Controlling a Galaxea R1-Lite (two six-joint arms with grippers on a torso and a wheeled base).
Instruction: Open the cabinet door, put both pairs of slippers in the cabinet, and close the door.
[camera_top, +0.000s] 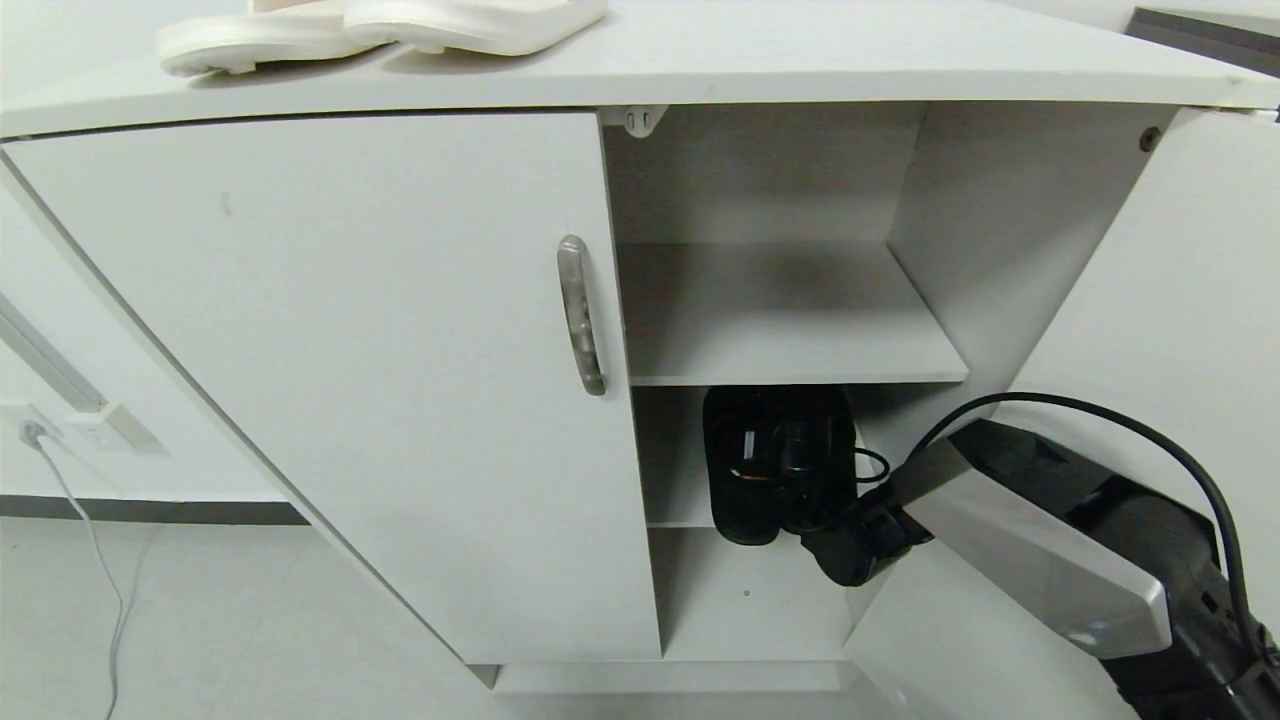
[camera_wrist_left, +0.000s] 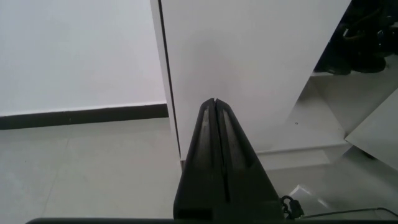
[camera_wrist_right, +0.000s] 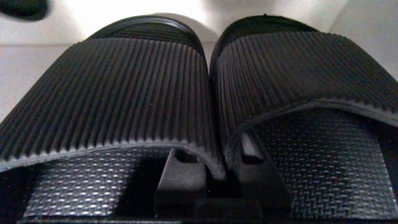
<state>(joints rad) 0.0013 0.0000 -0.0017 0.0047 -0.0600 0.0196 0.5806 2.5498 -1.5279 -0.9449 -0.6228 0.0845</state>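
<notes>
The right gripper reaches deep into the open half of the cabinet, its jaws closed on the inner strap edges of the black slippers, pinching the two together so the pair travels as one; the soles look to rest on the middle shelf, under the bare upper shelf, so letting go seems the step in hand. The left gripper hangs low outside the closed left door, jaws pressed together on nothing, out of the way. The white slippers lie on top of the cabinet, their turn not yet come. The right door stands swung wide to give the arm room. Pale floor tiles, a dark skirting and a trailing cable flank the cabinet
</notes>
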